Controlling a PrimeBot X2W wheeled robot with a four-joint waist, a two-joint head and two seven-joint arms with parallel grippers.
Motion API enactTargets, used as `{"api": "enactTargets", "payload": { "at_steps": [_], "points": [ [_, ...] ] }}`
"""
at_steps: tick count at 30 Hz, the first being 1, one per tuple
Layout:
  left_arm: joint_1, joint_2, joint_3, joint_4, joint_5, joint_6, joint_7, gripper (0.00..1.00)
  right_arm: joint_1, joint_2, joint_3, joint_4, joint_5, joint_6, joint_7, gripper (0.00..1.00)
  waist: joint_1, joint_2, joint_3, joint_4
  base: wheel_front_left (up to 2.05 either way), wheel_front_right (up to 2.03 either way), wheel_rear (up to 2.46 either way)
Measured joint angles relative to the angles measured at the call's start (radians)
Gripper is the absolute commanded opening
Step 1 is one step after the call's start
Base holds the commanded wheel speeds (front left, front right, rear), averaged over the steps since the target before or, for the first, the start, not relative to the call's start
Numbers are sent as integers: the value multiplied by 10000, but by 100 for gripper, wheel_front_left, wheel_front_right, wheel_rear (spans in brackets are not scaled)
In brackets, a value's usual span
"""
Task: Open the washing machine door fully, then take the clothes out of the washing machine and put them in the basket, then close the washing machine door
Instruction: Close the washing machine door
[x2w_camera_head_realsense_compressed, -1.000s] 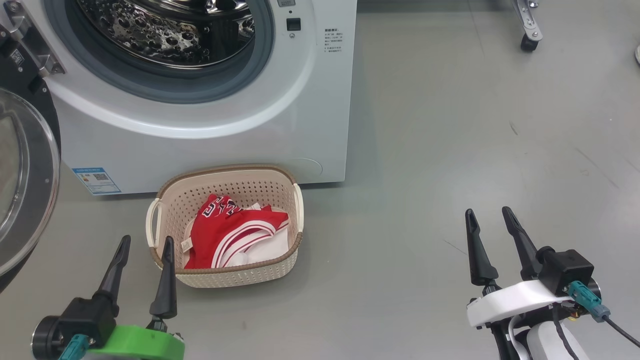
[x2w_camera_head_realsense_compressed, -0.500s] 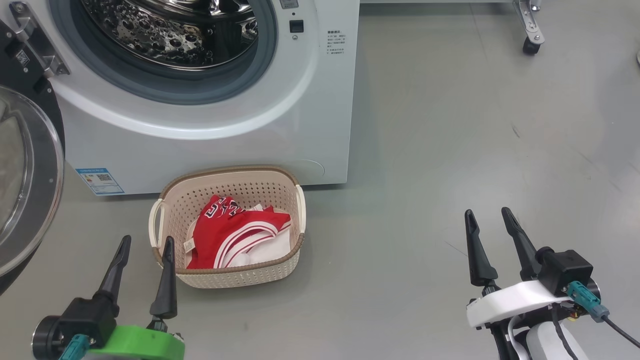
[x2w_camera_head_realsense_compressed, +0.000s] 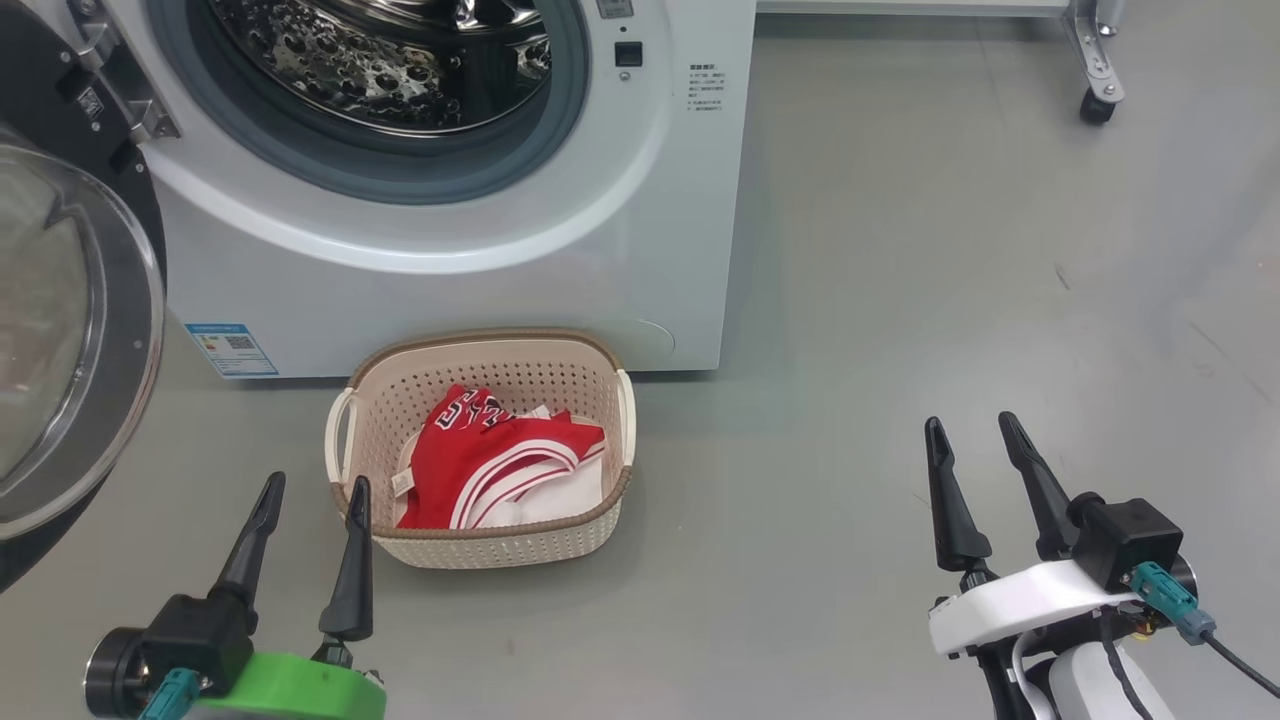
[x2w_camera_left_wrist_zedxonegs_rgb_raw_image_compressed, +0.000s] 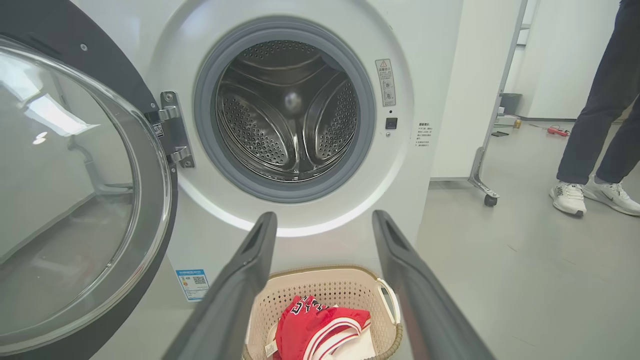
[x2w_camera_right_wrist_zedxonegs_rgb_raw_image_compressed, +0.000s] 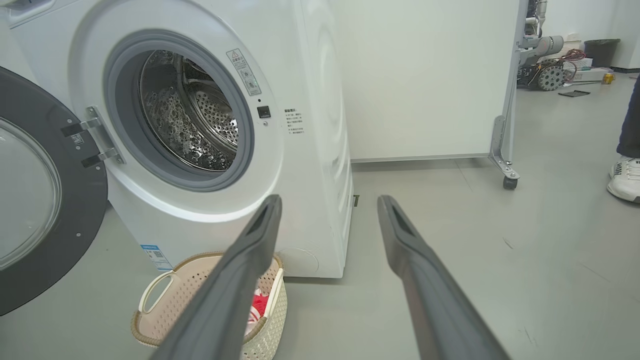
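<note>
White and boxy, the big front-loading washing machine (x2w_camera_head_realsense_compressed: 450, 290) stood with its steel drum (x2w_camera_head_realsense_compressed: 390, 60) exposed and its round, glossy black, glass-bowled door (x2w_camera_head_realsense_compressed: 60, 330) swung wide to the left. Just before it on the grey floor (x2w_camera_head_realsense_compressed: 900, 300) sat the small cream perforated plastic basket (x2w_camera_head_realsense_compressed: 500, 550), holding the red, white-striped clothes (x2w_camera_head_realsense_compressed: 480, 460). The left gripper (x2w_camera_head_realsense_compressed: 317, 483) hovered by the basket's near left corner and the right gripper (x2w_camera_head_realsense_compressed: 970, 423) well apart. Both pairs of fingers were spread wide, gripping nothing.

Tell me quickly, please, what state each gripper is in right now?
Left gripper: open, holding nothing.
Right gripper: open, holding nothing.
</note>
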Motion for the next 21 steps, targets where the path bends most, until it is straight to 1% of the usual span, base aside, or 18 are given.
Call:
{"api": "enactTargets", "payload": {
  "at_steps": [6,7,8,11,12,13,21],
  "points": [
    [-1,2,-36,4,0,4,0,100,1,-21,240,-79,17,0,0,100,0,0,-2,426,0,0,0],
    [-1,2,-40,4,0,77,0,100,1,-44,360,-90,36,0,0,100,0,0,-2,639,0,0,0],
    [-1,2,-40,4,0,77,0,100,1,-44,360,-90,36,0,0,100,0,0,-2,639,0,0,0],
    [0,0,-27,2,0,121,0,100,0,-98,545,-111,82,0,0,100,0,0,-4,992,0,0,0],
    [2,2,15,-2,0,178,0,100,-1,-125,671,-113,90,0,0,100,0,0,-10,1243,0,0,0],
    [2,2,15,-2,0,178,0,100,-1,-125,671,-113,90,0,0,100,0,0,-10,1243,0,0,0],
    [28,0,63,-15,2,267,0,100,-6,-174,936,-113,140,0,0,100,0,0,-60,2322,0,0,0]
  ]
}}
